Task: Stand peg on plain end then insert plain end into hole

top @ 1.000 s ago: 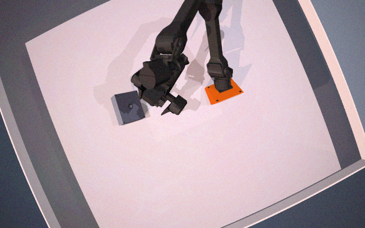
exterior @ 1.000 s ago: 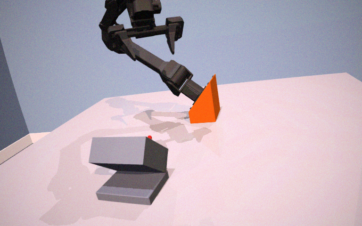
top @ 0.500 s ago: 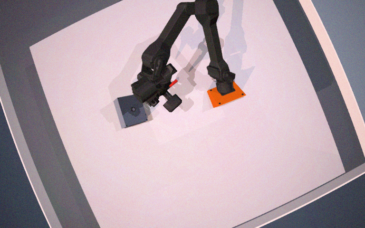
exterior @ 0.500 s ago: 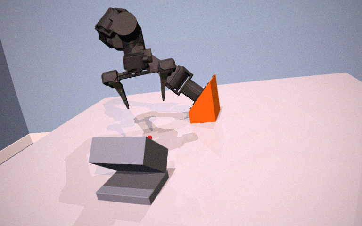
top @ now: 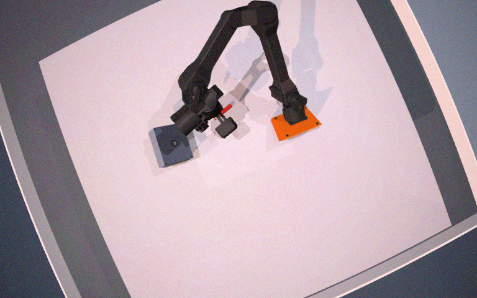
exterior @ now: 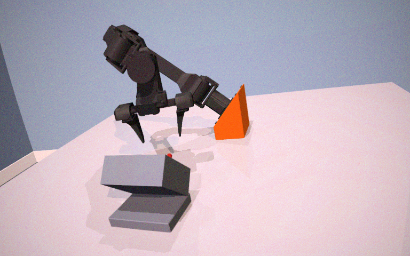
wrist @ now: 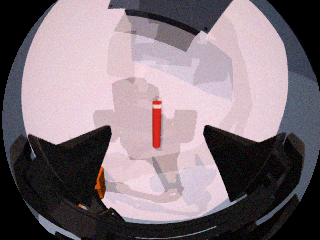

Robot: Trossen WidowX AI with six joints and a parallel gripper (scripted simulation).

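Observation:
The red peg (top: 227,108) (exterior: 169,156) (wrist: 157,127) lies flat on the table, with its white band at the end nearer the panel; the gripper partly hides it in the top view, and only its tip shows past the panel in the exterior view. My gripper (exterior: 162,138) (wrist: 158,130) is open and empty, fingers pointing down above the table. In the wrist view the peg lies between the two fingers, lengthwise to the view, below them. The grey sloped panel (top: 181,151) (exterior: 133,170) (wrist: 172,12) stands beside the gripper; its hole (top: 174,143) shows in the top view.
The orange wedge (top: 307,125) (exterior: 230,125) (wrist: 101,183) carries the arm's base. The arm reaches from it in a high bend, and its wrist overlaps a corner of the grey panel in the top view. Arm shadows fall across the table (top: 246,210) (exterior: 302,181).

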